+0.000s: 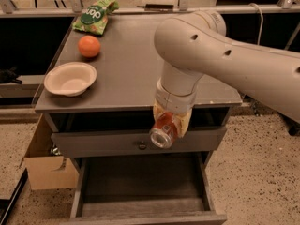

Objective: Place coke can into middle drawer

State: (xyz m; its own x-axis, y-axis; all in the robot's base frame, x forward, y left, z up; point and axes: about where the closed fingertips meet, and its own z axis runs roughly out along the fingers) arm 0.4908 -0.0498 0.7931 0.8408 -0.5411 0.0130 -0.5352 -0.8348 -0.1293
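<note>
My gripper (168, 125) hangs from the big white arm in front of the cabinet's edge. It is shut on the coke can (163, 131), a red-orange can whose silver end faces the camera. The can is held tilted in the air, above the open middle drawer (140, 179), over its back part right of centre. The drawer is a wide grey box with a bare floor, pulled out toward the camera. The fingers are mostly hidden behind the can.
On the grey cabinet top (126, 64) sit a white bowl (71, 78), an orange fruit (89, 46) and a green chip bag (93, 15). A shut drawer front with a round knob (142, 145) is just behind the can. A cardboard box (44, 165) stands at the left on the floor.
</note>
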